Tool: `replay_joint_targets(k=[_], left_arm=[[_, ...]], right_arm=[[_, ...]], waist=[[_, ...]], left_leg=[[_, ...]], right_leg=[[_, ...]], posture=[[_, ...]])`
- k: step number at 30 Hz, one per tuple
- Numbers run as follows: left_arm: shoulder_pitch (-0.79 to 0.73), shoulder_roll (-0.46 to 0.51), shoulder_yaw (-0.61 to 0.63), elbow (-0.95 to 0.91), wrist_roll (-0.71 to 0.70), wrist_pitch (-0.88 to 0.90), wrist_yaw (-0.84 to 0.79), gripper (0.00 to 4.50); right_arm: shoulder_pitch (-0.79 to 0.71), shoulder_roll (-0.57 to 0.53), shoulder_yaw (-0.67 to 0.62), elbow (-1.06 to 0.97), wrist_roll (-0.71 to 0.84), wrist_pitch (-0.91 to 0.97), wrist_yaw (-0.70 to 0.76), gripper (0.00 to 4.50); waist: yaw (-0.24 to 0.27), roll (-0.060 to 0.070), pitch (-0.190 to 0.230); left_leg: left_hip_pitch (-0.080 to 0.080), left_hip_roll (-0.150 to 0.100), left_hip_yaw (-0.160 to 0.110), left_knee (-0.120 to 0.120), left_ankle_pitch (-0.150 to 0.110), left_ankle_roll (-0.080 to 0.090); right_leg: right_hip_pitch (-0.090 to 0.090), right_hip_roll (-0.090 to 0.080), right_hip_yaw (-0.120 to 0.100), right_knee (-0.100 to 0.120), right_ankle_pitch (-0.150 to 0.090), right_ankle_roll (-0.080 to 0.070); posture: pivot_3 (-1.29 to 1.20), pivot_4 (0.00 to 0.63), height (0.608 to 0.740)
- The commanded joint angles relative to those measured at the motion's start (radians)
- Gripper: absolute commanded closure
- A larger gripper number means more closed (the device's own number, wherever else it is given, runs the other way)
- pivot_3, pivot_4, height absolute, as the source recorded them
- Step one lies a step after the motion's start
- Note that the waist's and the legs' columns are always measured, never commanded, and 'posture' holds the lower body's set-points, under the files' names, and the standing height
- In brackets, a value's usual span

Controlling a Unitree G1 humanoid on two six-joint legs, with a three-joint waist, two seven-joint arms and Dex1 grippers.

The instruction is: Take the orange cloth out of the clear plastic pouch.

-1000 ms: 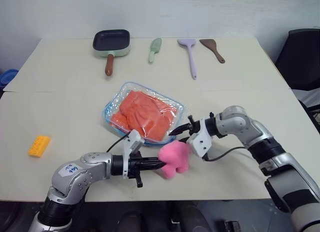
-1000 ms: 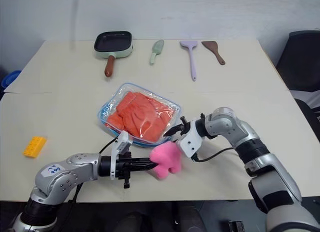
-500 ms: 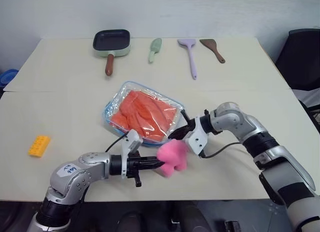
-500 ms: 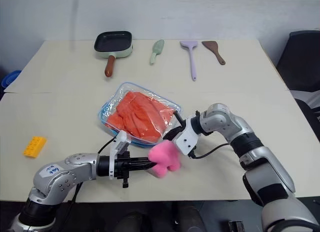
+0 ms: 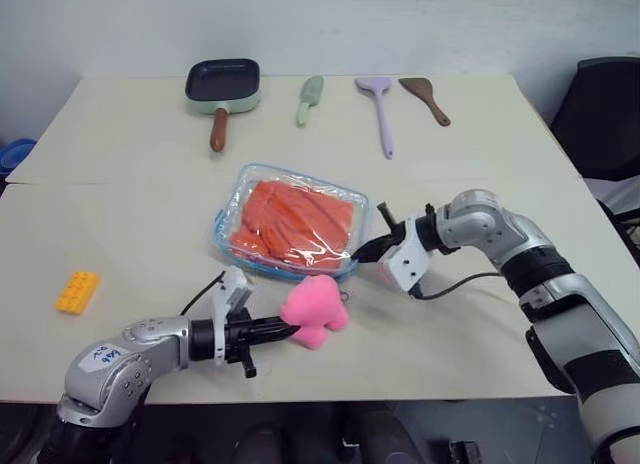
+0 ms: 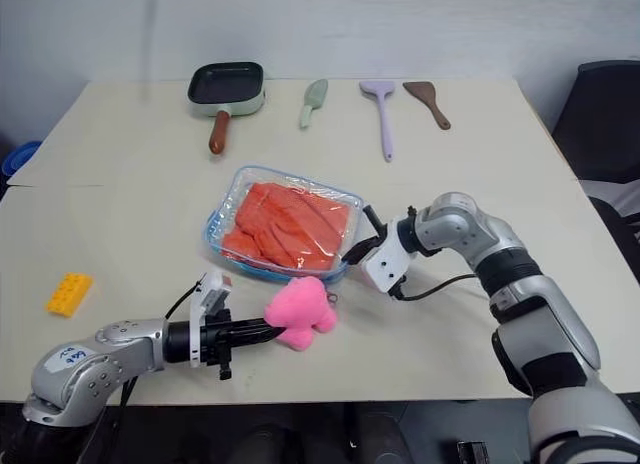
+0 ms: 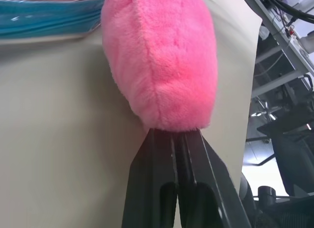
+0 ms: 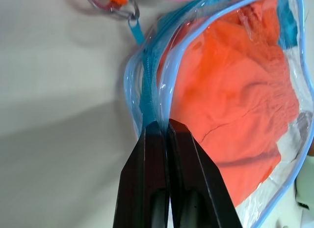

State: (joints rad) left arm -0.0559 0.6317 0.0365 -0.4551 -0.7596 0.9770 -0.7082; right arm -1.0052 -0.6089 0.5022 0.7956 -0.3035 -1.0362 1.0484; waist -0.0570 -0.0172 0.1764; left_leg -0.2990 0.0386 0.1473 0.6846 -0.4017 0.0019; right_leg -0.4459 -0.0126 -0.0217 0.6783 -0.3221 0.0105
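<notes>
left eye view: plush toy (image 5: 313,310) further left

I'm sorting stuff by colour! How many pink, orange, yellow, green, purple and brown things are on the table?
Pink: 1, plush toy
Orange: 1, cloth in the pouch
Yellow: 1, brick
Green: 2, pan, spatula
Purple: 1, spatula
Brown: 1, spatula
Total: 7

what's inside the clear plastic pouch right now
The folded orange-red fabric cloth fills the clear plastic pouch with light-blue trim, visible through the plastic. Whatever lies under the cloth is covered.
</notes>
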Motion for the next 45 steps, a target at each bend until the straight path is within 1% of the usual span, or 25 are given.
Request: replay_joint_targets(k=[1,8,14,19,27,35,45], left_arm=[[0.032,0.008,0.022,-0.009,-0.010,-0.009,-0.002,4.50],[0.041,-0.001,0.030,-0.005,-0.011,-0.014,0.018,4.50],[0.060,0.023,0.074,0.018,-0.003,-0.018,0.021,4.50],[0.116,0.104,0.253,0.024,-0.055,0.007,-0.003,4.50],[0.130,0.162,0.358,0.073,-0.067,0.001,-0.014,4.50],[0.118,0.213,0.538,0.241,-0.061,0.003,-0.008,4.50],[0.099,0.261,0.597,0.365,-0.017,-0.056,-0.023,4.50]], right_arm=[[-0.031,-0.028,-0.029,0.019,0.009,-0.012,-0.016,4.48],[-0.032,-0.028,-0.029,0.034,0.016,-0.018,-0.015,4.48],[-0.034,-0.042,-0.029,0.047,-0.008,-0.033,-0.037,4.48],[-0.031,-0.075,-0.028,0.073,-0.047,-0.074,-0.079,4.48],[-0.030,-0.093,-0.024,0.097,-0.081,-0.105,-0.134,4.48],[0.000,-0.156,-0.030,0.060,-0.082,-0.167,-0.175,4.48],[0.047,-0.206,-0.034,0.027,-0.045,-0.198,-0.201,4.48]], waist=[[0.000,0.000,0.000],[0.000,0.000,0.000],[0.000,0.000,0.000],[-0.003,0.001,0.000],[-0.002,0.001,0.001],[-0.002,0.001,0.001],[-0.003,0.001,0.001]], left_leg=[[0.000,0.000,0.000,0.000,0.000,0.000],[0.000,0.000,0.000,0.000,0.000,0.000],[0.000,0.000,0.000,0.000,0.000,0.000],[0.000,0.000,0.000,0.000,0.000,0.000],[0.000,0.000,0.000,0.000,0.000,0.000],[0.000,0.000,0.000,-0.001,0.000,0.000],[0.000,0.000,0.000,-0.001,0.000,0.000]], right_leg=[[0.000,0.000,0.000,0.000,0.000,0.000],[0.000,0.000,0.000,0.000,0.000,0.000],[0.000,0.000,0.000,0.000,0.000,0.000],[-0.001,0.000,0.000,0.000,-0.001,-0.001],[-0.001,0.000,-0.001,0.000,-0.001,-0.002],[-0.001,0.000,-0.001,0.000,-0.001,-0.002],[-0.001,0.000,-0.001,0.000,-0.001,-0.002]], posture=[[0.00,0.150,0.740],[0.00,0.150,0.740],[0.00,0.150,0.740],[0.00,0.150,0.740],[0.00,0.150,0.740],[0.00,0.150,0.740],[0.00,0.150,0.740]])
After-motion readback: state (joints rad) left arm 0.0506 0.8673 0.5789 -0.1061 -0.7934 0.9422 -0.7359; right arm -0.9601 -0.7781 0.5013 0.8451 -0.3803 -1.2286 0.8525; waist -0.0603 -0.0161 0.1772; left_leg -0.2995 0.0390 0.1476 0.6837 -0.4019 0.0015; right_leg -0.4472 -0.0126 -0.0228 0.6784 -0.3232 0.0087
